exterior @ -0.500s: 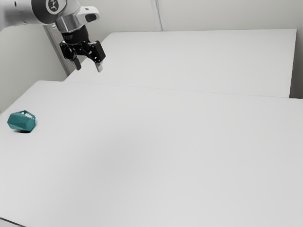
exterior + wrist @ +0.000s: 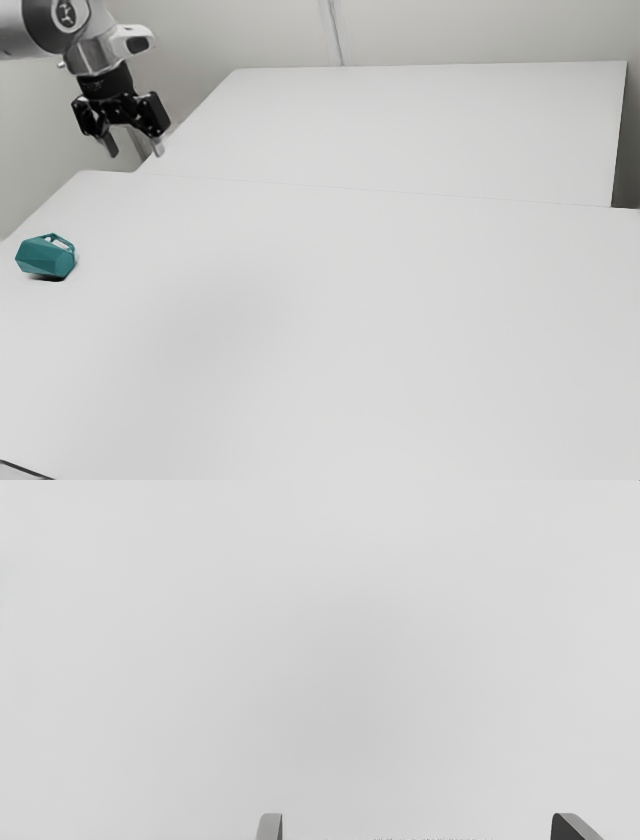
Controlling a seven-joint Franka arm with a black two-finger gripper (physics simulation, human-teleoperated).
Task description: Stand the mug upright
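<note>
A teal faceted mug (image 2: 46, 257) lies on its side on the white table, near the exterior view's left edge, with its handle on the upper side. My gripper (image 2: 134, 150) is up in the air, higher than the mug and over toward the exterior view's right of it, apart from it. In the wrist view the two fingertips of my gripper (image 2: 417, 826) stand wide apart, and between them is nothing but pale surface.
The white tabletop (image 2: 330, 320) stretches across the exterior view. Behind it is another flat white surface (image 2: 420, 130), with pale walls around. A thin dark line (image 2: 25, 469) crosses the exterior view's lower left corner.
My arm and gripper have shifted toward the exterior view's left and slightly down, closer to the mug. The mug lies as it did.
</note>
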